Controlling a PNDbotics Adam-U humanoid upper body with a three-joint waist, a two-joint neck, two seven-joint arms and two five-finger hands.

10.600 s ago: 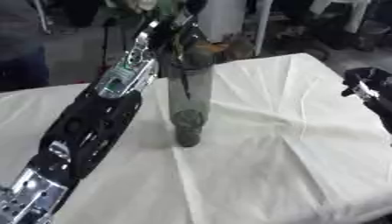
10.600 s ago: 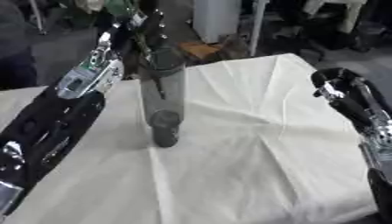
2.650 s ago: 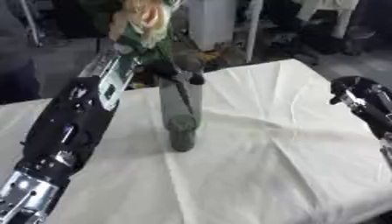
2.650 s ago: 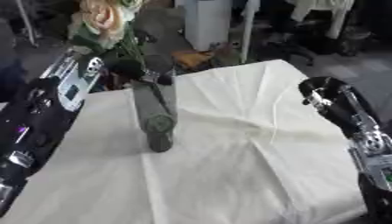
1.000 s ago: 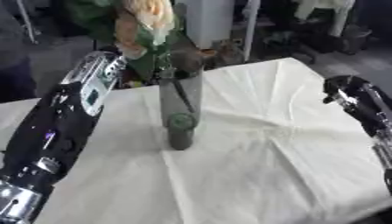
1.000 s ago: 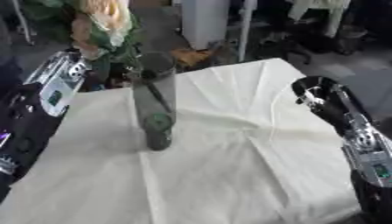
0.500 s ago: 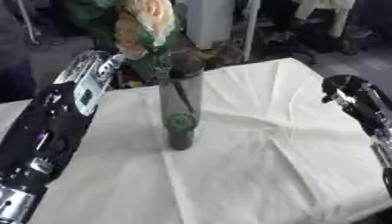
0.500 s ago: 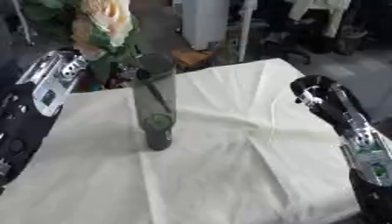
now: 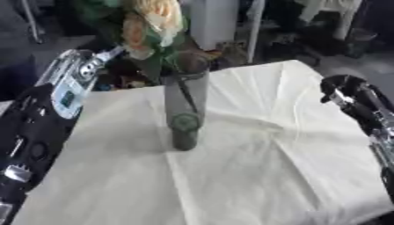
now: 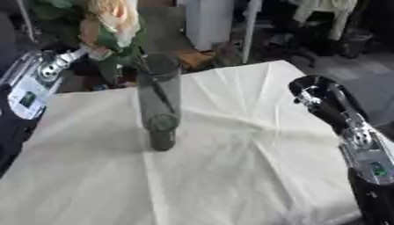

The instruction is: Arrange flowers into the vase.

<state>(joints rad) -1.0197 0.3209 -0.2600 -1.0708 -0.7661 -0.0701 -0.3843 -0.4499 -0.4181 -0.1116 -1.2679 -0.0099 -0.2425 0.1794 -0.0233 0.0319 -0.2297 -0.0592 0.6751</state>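
A tall dark glass vase (image 9: 184, 110) stands upright in the middle of the table, which is covered with a white cloth (image 9: 254, 176). A bunch of flowers (image 9: 158, 17) with peach and cream blooms and green leaves rises out of its mouth, stems inside the glass. My left arm comes in from the left; its hand (image 10: 67, 56) hovers just left of the leaves, silver fingers stretched out and holding nothing. My right hand (image 10: 311, 90) hangs at the right side above the cloth, fingers relaxed and empty, well away from the vase.
The cloth lies in creases that fan out from a point right of the vase. Beyond the far table edge stand a white cabinet (image 9: 212, 22), chair legs and dark clutter. My black left forearm (image 9: 31, 132) covers the table's left side.
My left hand has let go of the flowers and drawn back to the left. The flowers stay standing in the vase. The right hand has barely shifted.
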